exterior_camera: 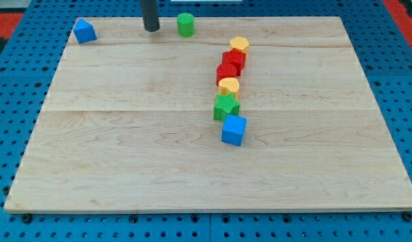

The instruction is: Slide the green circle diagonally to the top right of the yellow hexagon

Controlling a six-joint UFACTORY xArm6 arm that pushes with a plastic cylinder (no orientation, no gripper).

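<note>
The green circle (185, 24) stands near the view's top edge of the wooden board (125, 148). My tip (151, 29) rests on the board just left of the green circle, a small gap apart. A yellow hexagon (239, 44) lies to the right and slightly below the green circle, at the top of a column of blocks. A second yellow block (228, 85) lies lower in that column.
Below the top yellow block come two red blocks (230, 65), the second yellow block, a green star (226, 106) and a blue cube (234, 130). A blue triangle block (85, 31) sits at the board's top left corner. Blue pegboard surrounds the board.
</note>
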